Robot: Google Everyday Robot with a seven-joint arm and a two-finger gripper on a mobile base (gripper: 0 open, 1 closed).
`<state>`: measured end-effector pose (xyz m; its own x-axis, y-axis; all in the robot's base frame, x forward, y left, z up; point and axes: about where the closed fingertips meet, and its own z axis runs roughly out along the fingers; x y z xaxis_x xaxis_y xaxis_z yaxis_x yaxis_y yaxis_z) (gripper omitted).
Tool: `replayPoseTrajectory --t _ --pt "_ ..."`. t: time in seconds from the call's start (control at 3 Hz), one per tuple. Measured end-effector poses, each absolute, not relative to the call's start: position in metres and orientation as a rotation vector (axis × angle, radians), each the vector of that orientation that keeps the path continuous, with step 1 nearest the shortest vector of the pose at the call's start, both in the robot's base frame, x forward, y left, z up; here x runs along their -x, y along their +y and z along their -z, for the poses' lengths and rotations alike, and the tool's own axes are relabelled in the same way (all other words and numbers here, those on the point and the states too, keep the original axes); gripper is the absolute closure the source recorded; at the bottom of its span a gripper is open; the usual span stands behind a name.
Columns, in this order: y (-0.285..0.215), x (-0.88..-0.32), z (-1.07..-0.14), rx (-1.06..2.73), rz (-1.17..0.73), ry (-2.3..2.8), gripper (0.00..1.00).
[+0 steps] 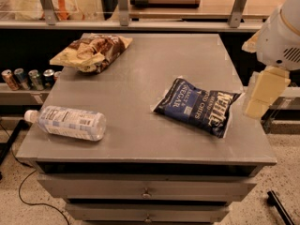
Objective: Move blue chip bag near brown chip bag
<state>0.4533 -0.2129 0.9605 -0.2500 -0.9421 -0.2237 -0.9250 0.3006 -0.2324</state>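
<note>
The blue chip bag (197,107) lies flat on the right half of the grey table (140,78), dark navy with white lettering. The brown chip bag (91,52), wrinkly brown and cream, lies at the table's far left corner. My gripper (263,93) hangs from the white arm (281,32) at the right edge of the view, just right of the blue bag's right end and a little above table height. It holds nothing that I can see.
A clear plastic water bottle (68,123) lies on its side at the table's front left. Several drink cans (28,78) stand on a low shelf left of the table. A counter with metal posts (123,3) runs behind. Drawers sit below the tabletop.
</note>
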Motion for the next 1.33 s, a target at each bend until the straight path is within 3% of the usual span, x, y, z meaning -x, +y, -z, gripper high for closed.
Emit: replayPoseTrajectory --t 1.0,1.33 --pt "-0.189 -0.493 -0.885 1.681 0.026 2.366 0.00" --pt "-0.183 -0.498 -0.862 1.710 0.008 2.404 0.17"
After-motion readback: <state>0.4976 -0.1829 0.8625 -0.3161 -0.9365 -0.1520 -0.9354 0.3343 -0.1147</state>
